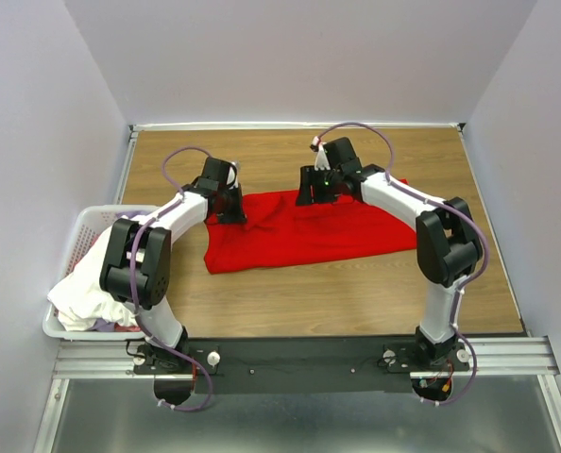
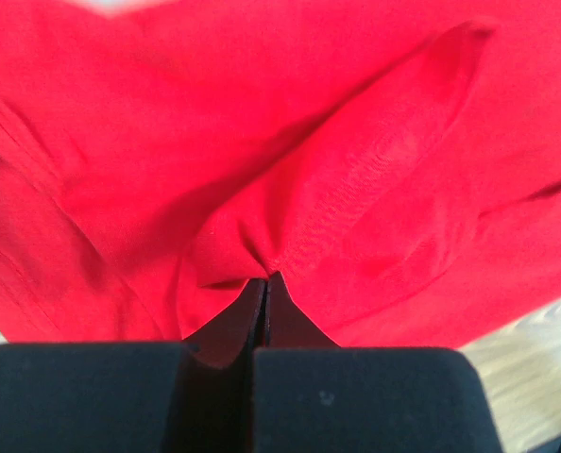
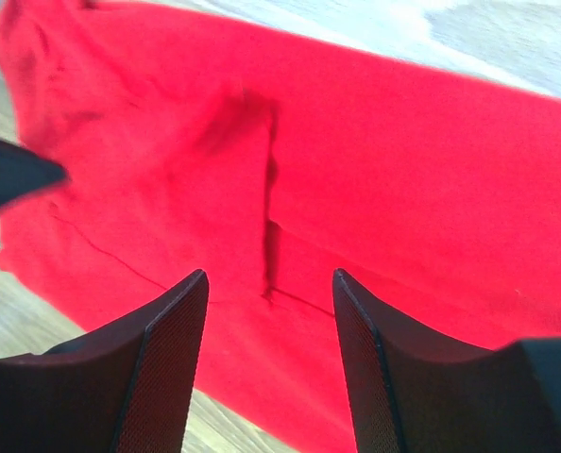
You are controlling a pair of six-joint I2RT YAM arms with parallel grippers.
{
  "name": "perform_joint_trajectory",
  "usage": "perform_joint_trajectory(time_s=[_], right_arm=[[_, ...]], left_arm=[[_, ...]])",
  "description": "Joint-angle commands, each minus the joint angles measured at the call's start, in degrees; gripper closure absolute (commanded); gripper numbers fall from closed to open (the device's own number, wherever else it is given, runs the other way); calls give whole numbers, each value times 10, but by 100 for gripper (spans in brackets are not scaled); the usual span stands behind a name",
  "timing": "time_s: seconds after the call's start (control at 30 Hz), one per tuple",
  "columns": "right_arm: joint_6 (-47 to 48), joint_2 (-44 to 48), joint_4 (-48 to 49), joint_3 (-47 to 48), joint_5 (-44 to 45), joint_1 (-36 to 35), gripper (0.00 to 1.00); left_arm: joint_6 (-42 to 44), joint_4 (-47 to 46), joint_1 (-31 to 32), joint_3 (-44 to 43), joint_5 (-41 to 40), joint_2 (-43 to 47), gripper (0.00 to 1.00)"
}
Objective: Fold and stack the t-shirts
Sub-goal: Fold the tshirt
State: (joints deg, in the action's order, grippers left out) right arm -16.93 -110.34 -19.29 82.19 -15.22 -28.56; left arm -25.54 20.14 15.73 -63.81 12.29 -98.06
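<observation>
One red t-shirt [image 1: 299, 231] lies lengthwise left-to-right, left end effector [image 2: 264, 281] pinching it, right end effector [image 3: 269, 276] spread open.

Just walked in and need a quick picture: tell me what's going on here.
Two robot arms are working on a red t-shirt spread on the wooden table. The left hand is shut on a fold of the shirt; the right hand hovers open over the cloth, holding nothing. White cloth is heaped in the laundry basket at the left.
</observation>
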Motion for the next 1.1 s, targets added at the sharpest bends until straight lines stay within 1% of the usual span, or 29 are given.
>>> perform_joint_trajectory(time_s=[0.0,0.07,0.1,0.2,0.27,0.33,0.43,0.53,0.7,0.93,1.07], right_arm=[[-6,-33,18,39,-46,-1,40],[-5,-50,30,55,-57,0,43],[-6,-58,36,62,-59,-1,47],[-2,-96,54,93,-79,-1,54],[-2,-115,65,109,-96,-1,55],[-10,-144,64,135,-108,0,58],[-32,-166,65,154,-111,0,59],[-56,-174,65,160,-104,0,58],[-92,-190,65,165,-115,0,58],[-126,-213,65,175,-120,0,58],[-136,-223,65,177,-122,0,60]], left_arm=[[20,7,-1,18,42,-2,100],[15,-3,-1,19,48,-7,100],[13,-6,-1,19,47,-14,100],[10,-9,-1,9,44,-23,100],[11,-7,0,2,41,-25,100],[13,-1,0,-4,37,-27,100],[15,2,0,-7,29,-24,100],[16,2,0,-10,28,-26,100],[15,-3,0,-11,33,-34,100],[15,-4,0,-12,34,-36,100],[14,-4,0,-11,34,-35,100]])
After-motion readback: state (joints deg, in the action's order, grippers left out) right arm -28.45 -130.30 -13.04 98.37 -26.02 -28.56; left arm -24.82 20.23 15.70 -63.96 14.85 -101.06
